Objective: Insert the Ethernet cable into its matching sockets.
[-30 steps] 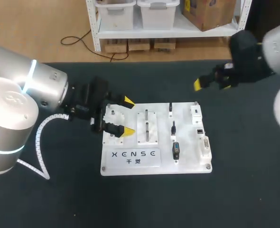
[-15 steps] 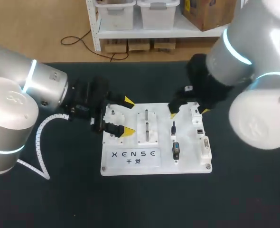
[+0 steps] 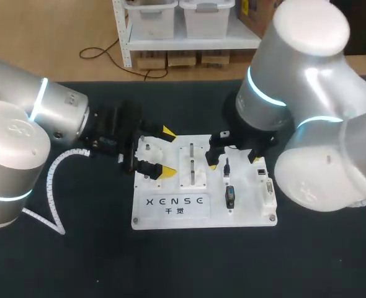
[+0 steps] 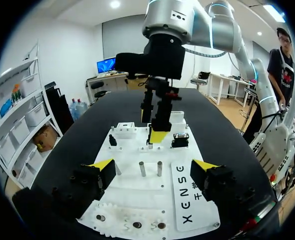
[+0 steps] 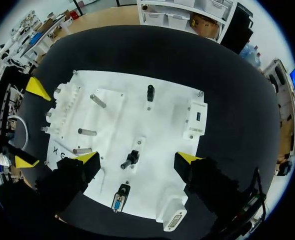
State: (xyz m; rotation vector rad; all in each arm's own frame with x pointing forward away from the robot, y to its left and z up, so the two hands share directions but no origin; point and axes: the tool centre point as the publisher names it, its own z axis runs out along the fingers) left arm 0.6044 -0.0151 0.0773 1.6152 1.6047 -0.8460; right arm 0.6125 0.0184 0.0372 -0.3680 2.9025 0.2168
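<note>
The white connector board (image 3: 245, 211) lies mid-table. A short black plug (image 5: 130, 159) stands on it, seen below and between the fingers of my right gripper (image 5: 137, 159), which hangs open above the board's right half (image 3: 234, 162). A second black plug (image 5: 150, 92) stands farther ahead, and a white socket block (image 5: 196, 119) sits beside them. I cannot tell which plug is the Ethernet one. My left gripper (image 3: 167, 153) is open at the board's left end, its fingers straddling the peg area (image 4: 153, 165) without holding anything. My right gripper (image 4: 157, 117) shows ahead in the left wrist view.
The board (image 5: 137, 115) also carries metal pegs (image 5: 87, 132), a blue-faced connector (image 5: 118, 197) and a D-sub socket (image 5: 175, 220). Small gears (image 4: 132, 225) sit at its left end. Black table cloth (image 3: 189, 267) surrounds the board.
My right arm swung in from the back right and now hangs over the board's right half, its gripper still open. The left arm has not moved.
</note>
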